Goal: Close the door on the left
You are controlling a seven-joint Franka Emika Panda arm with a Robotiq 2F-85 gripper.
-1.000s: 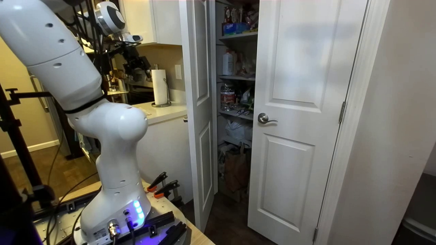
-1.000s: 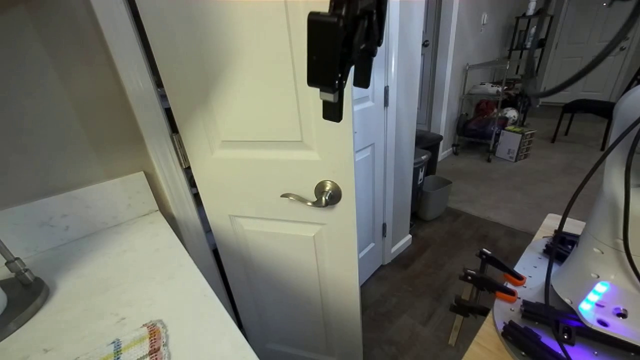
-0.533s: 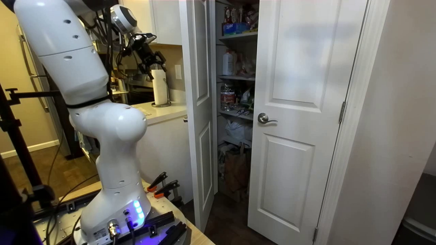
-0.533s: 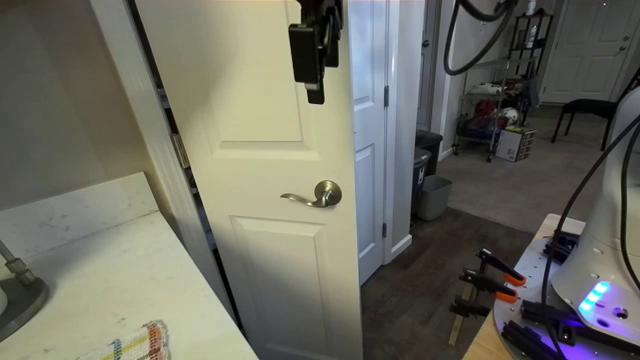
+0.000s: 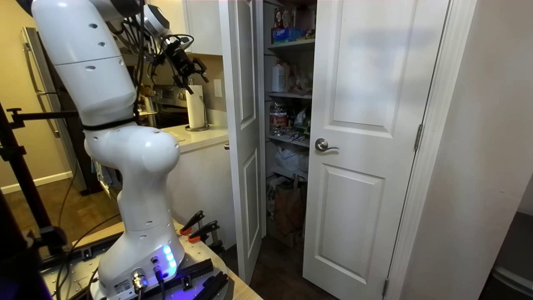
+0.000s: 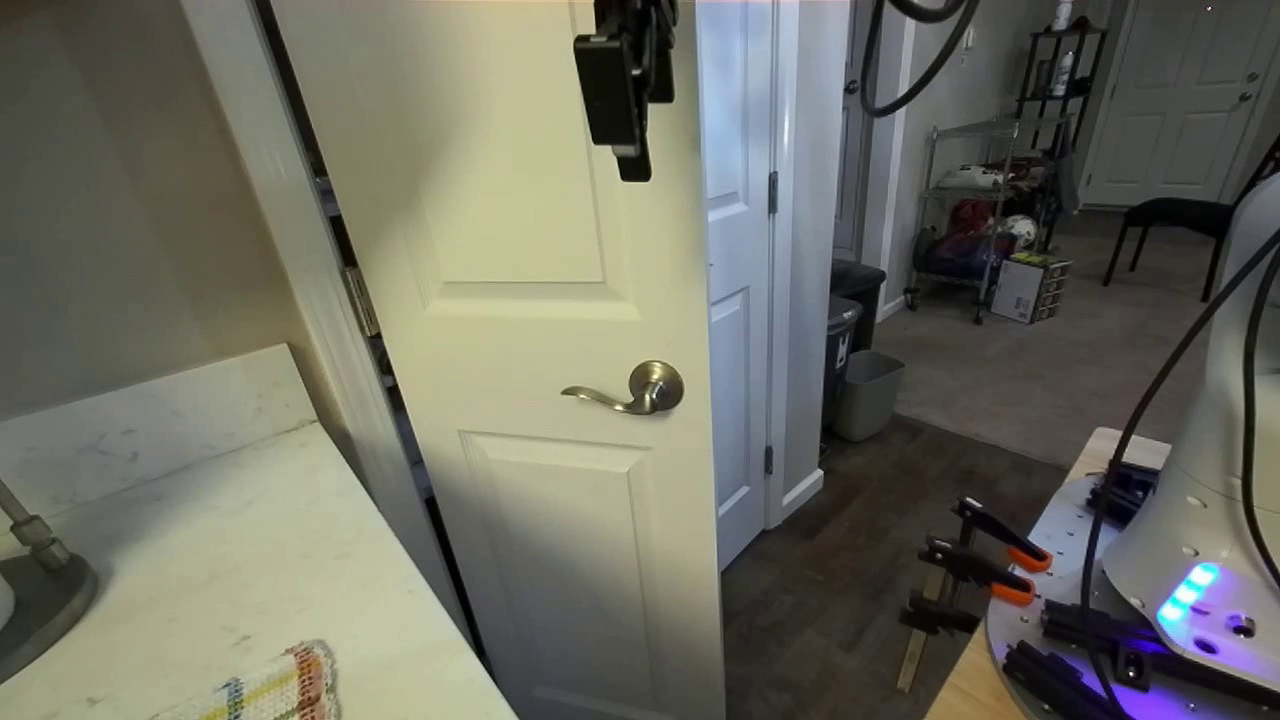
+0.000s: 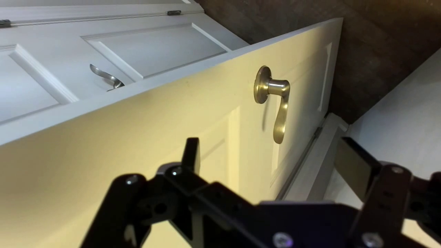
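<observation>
Zero closing done imo: left door [image 5: 246, 141] open, push to go, claw [image 7: 270, 151] spread wide, handle [image 7: 284, 103] 2 o'clock in wrist view

This place is looking like the kitchen of a home. White cupboards [image 5: 204, 27] are hanging above a pale counter [image 6: 250, 560], where a paper towel roll [image 5: 195, 106] is standing and a colourful cloth [image 6: 275, 690] is lying. A steel refrigerator [image 5: 38, 58] is standing at the back. Pantry shelves [image 5: 290, 95] are holding bottles [image 5: 278, 78] and a blue box [image 5: 287, 35]. In an exterior view, a carpeted room [image 6: 980, 380] with a chair [image 6: 1178, 217] is lying beyond.
</observation>
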